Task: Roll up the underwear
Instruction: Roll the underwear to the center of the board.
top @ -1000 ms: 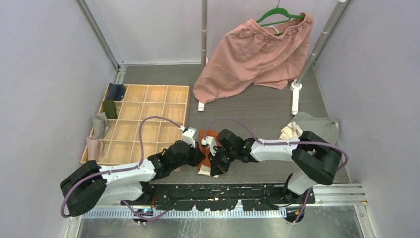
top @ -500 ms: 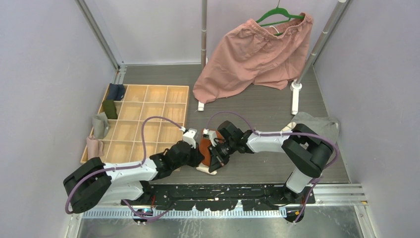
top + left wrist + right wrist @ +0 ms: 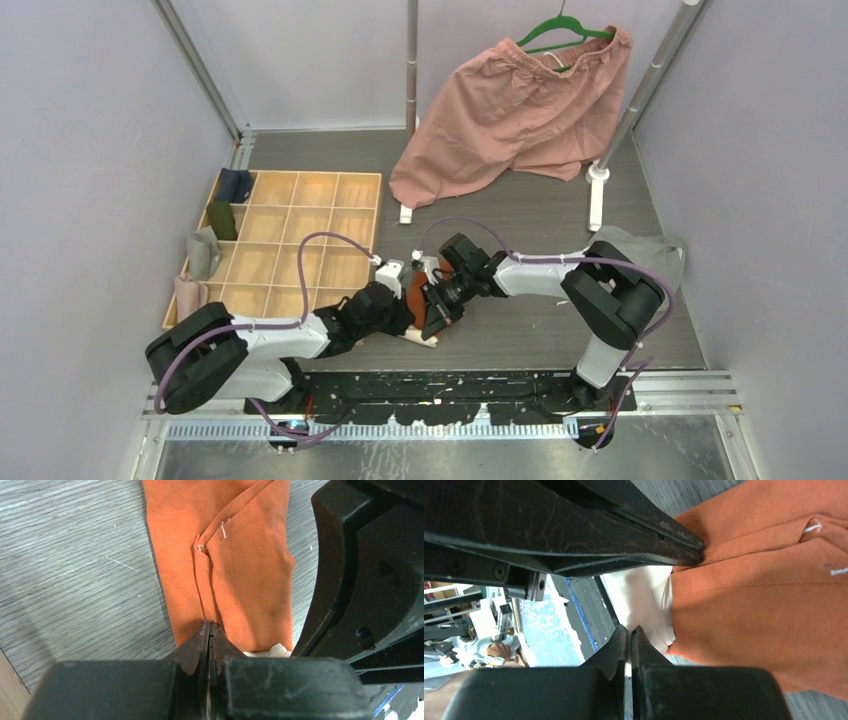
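Working on the rust-orange underwear [image 3: 416, 292], lying close to the near edge of the worktop, about midway between the left and right edges, near the right side of the wooden tray [image 3: 305, 190]. Lying folded into a narrow strip, running lengthwise from the near edge toward the far edge. Pointing its cream-white trim [image 3: 644, 605] at the near edge and its plain orange end away.

Pinching tight with the left gripper [image 3: 209, 630] on the near end of the strip, right at a lengthwise fold, with no gap between the fingers. Squeezing fully closed with the right gripper [image 3: 629, 632] too, tips sitting against the cream trim. Possibly nipping it, possibly only touching: impossible to tell.

Judging by this, just beginning the roll from the trim end, not yet showing any wound turns. Next, probably calling for turning the trim end over onto the orange with both grippers and carrying it toward the far edge, keeping both sides level to avoid a skewed roll.

Leaving the grey underwear [image 3: 655, 248] near the right edge, well apart from both grippers.
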You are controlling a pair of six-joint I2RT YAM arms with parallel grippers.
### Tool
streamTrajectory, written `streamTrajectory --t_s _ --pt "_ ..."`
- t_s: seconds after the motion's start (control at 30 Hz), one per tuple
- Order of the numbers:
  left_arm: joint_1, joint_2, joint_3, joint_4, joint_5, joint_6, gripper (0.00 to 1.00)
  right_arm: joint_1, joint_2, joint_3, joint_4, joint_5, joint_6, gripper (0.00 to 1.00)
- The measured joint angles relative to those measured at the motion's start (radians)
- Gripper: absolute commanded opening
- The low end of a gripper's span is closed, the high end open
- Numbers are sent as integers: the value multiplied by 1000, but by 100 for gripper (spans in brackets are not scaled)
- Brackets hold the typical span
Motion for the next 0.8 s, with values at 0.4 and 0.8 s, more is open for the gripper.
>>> streamTrajectory --t_s 0.4,0.8 --pt "0 14 6 11 0 0 1 -12 6 71 -124 71 -79 6" --pt "0 -31 11 -42 -10 0 1 -17 52 81 -145 123 -89 4"
